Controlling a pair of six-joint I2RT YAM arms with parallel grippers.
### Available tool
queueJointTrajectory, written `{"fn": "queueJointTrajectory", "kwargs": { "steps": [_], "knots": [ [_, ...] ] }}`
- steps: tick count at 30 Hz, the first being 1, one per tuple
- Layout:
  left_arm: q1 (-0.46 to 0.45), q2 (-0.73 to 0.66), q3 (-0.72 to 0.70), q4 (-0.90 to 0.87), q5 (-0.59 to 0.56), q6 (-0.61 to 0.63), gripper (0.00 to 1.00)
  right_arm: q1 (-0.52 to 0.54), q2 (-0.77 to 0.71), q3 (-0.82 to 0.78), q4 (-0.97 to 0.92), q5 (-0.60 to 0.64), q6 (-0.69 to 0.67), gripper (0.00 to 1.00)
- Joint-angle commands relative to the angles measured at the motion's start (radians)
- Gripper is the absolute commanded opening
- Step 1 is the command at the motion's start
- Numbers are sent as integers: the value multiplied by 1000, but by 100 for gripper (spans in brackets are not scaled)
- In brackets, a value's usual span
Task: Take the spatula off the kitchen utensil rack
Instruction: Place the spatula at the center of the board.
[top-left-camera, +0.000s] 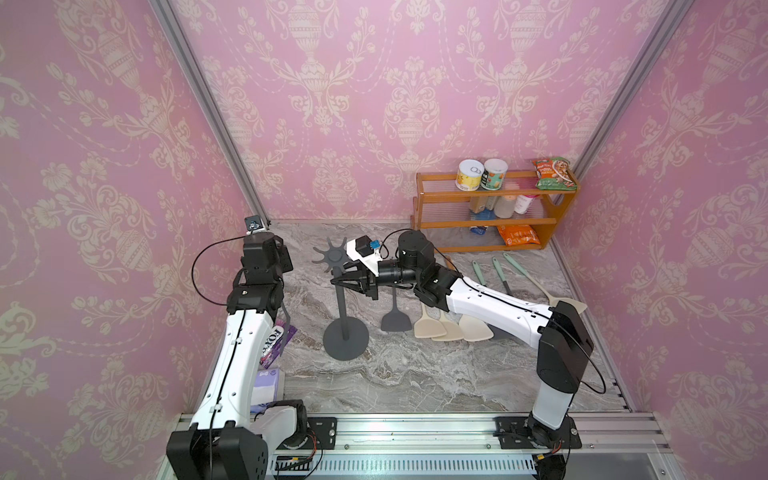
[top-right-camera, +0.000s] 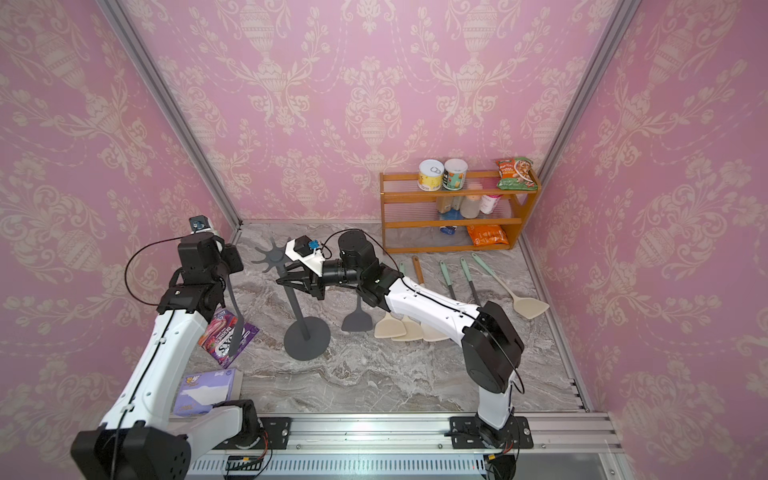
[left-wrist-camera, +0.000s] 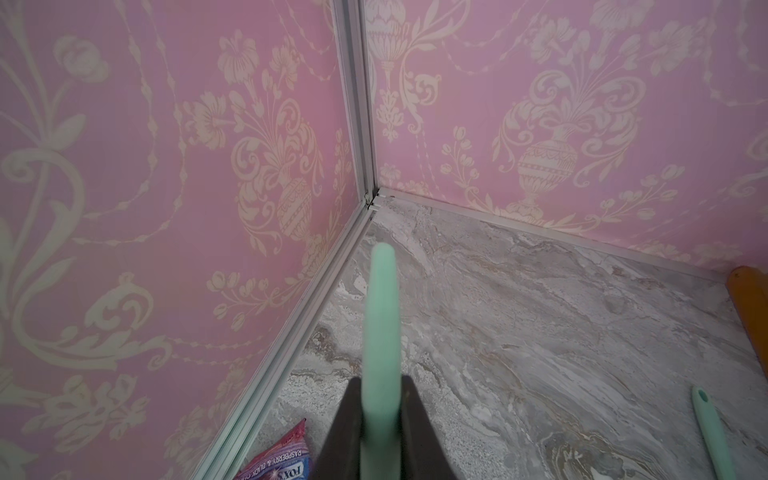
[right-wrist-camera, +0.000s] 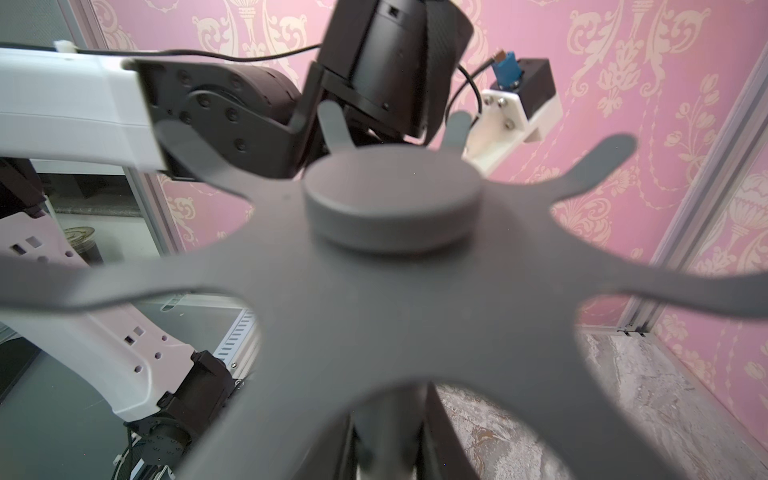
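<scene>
We had the right end effector (top-left-camera: 337, 281) pinching the kitchen utensil rack (top-left-camera: 332, 257) by its pole, likely to steady it. The left end effector (left-wrist-camera: 380, 388) clamped the spatula (left-wrist-camera: 382, 316) by its mint handle, hanging well clear of the rack.

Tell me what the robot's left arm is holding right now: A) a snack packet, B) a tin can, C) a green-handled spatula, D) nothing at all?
C: in the left wrist view the left fingers pinch the mint-green handle of the spatula.
</scene>
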Motion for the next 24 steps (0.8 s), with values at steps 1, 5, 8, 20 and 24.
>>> {"fn": "queueJointTrajectory", "kwargs": {
  "steps": [1, 5, 8, 20, 24],
  "knots": [
    [27, 94, 55, 66, 99, -53, 0, -9, -11, -7, -163, -29, -12, 0],
    [28, 248, 122, 126, 211, -108, 0, -9, 0, 12, -172, -36, -8, 0],
    [22, 372, 204, 160, 268, -151, 0, -9, 14, 31, -184, -43, -4, 0],
    [-58, 838, 716, -107, 185, -48, 0, -9, 45, 74, -230, -14, -18, 0],
    [-101, 926, 804, -165, 101, -37, 0, -9, 70, 93, -237, -14, -16, 0]
  ]
}}
